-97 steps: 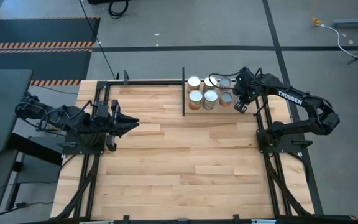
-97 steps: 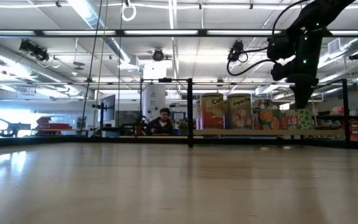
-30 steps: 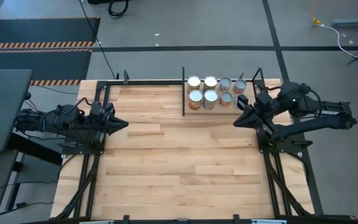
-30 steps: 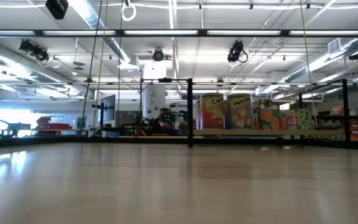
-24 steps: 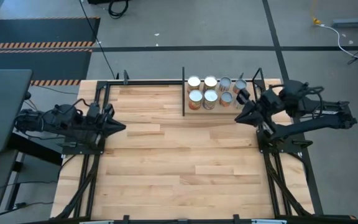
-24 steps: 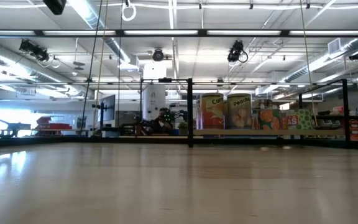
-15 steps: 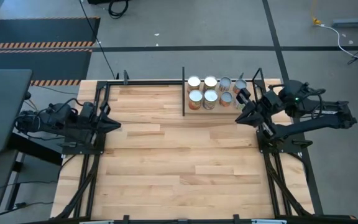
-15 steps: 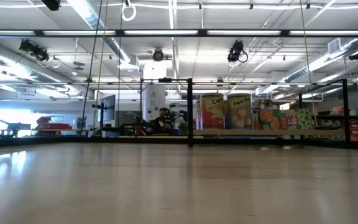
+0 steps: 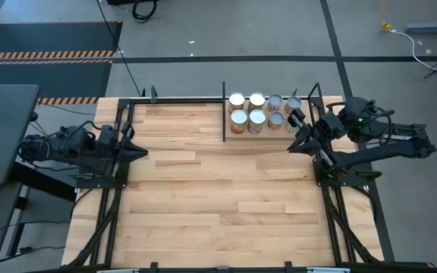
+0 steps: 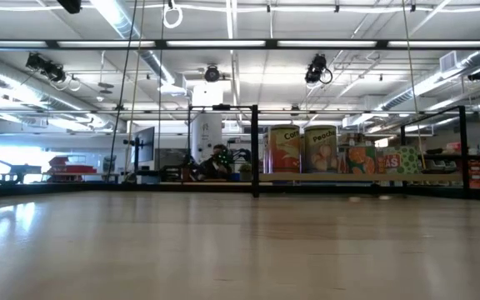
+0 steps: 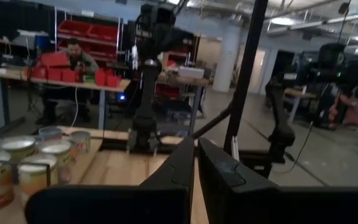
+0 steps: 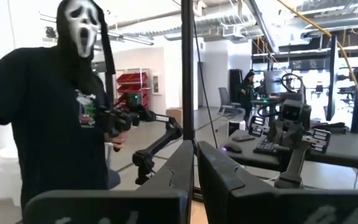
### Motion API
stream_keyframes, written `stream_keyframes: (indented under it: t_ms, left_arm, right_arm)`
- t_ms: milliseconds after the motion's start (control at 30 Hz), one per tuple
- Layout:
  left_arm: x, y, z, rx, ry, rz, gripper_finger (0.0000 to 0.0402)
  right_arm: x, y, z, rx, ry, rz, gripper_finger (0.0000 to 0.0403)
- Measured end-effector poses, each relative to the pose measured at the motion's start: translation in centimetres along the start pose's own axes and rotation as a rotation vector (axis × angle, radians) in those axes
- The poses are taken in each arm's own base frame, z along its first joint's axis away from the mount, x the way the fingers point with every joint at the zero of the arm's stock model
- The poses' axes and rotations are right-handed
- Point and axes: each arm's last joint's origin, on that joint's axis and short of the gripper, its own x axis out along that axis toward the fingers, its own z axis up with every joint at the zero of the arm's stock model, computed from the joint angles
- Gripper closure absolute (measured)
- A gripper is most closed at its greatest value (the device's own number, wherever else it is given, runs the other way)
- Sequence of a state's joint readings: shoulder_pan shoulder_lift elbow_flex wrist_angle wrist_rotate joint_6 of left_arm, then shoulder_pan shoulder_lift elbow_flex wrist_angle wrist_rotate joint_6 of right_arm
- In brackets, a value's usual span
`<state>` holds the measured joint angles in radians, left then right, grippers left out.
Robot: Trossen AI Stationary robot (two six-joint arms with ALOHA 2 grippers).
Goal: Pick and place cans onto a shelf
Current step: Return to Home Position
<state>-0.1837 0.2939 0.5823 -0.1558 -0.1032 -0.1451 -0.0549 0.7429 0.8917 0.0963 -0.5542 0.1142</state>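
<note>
Right now | I read left gripper (image 9: 144, 151) fingers pressed together, at left edge of table (image 9: 218, 197) | right gripper (image 9: 290, 147) pressed together, near the shelf (image 10: 323, 177) | cans (image 9: 257, 117) standing clustered on shelf, table's far side.

The shelf (image 9: 231, 130) stands at the far edge of the bench (image 9: 218, 197), right of its middle. On it 8 cans (image 9: 256, 117) show in 2 close rows, 4 behind and 4 in front. The left gripper (image 9: 141, 152) is at the bench's left edge, well apart from the shelf. The right gripper (image 9: 291, 146) is just before the shelf's right end, near the front row.
</note>
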Motion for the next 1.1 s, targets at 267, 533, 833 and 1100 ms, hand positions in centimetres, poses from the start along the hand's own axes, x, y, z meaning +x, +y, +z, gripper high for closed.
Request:
stream_keyframes:
  t_ms: [267, 533, 833, 1100]
  left_arm:
    - [-0.4, 0.1, -0.4, 0.022, 0.043, 0.006, 0.0376]
    - [-2.7, 0.3, 0.3, 0.073, -0.051, -0.005, 0.0376]
    - [-5.9, 0.8, -0.8, 0.056, -0.024, 0.021, 0.0376]
    - [-4.8, 0.6, -1.9, 0.02, 0.001, -0.056, 0.0376]
  right_arm:
    - [-0.2, -0.5, -0.3, 0.002, -0.027, -0.025, 0.0373]
    - [-3.4, -0.2, -5.4, 0.09, -0.19, -0.084, 0.0373]
    - [-8.0, 1.9, -9.9, 0.172, -0.307, -0.117, 0.0373]
    - [-11.0, 2.7, -13.5, 0.057, -0.473, -0.284, 0.0373]
